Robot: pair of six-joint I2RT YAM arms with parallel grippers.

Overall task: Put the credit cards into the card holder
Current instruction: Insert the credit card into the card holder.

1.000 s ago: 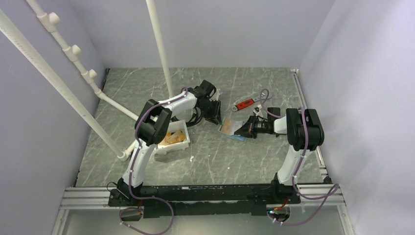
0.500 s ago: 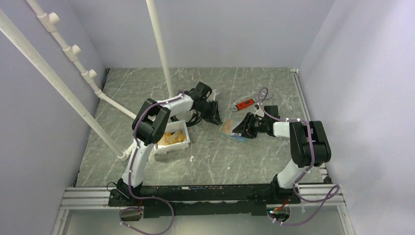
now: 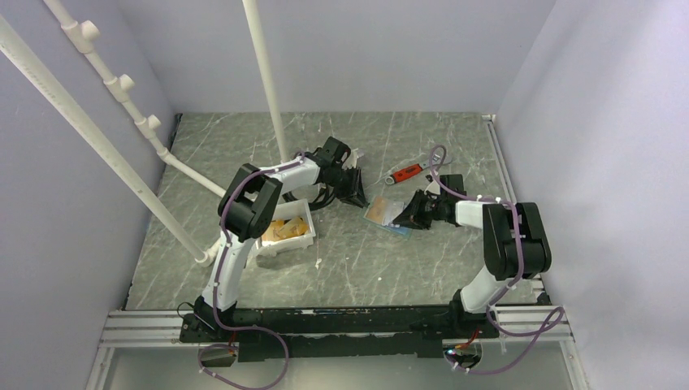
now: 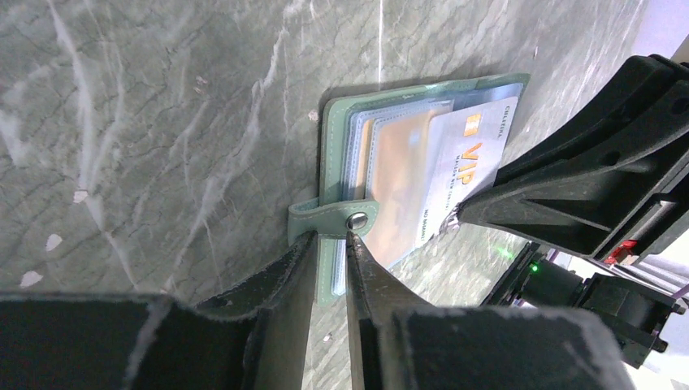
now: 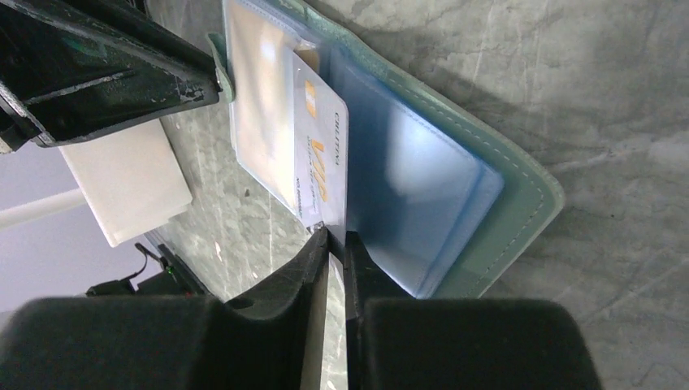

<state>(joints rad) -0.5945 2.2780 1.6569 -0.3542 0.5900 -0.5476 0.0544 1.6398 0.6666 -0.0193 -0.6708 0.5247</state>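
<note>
Right arm point(image 3: 487, 213) swung outward, jaws pinching VIP card point(image 5: 321, 154)

Just behind card holder point(image 3: 386, 215): wrench point(image 3: 404, 172); tray point(image 3: 309, 227) left; near side open.

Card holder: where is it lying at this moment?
In the top view the card holder lies open near the table's middle, between the left gripper part open at its edge and the right gripper holding a white card; the wrench is behind it.
</note>
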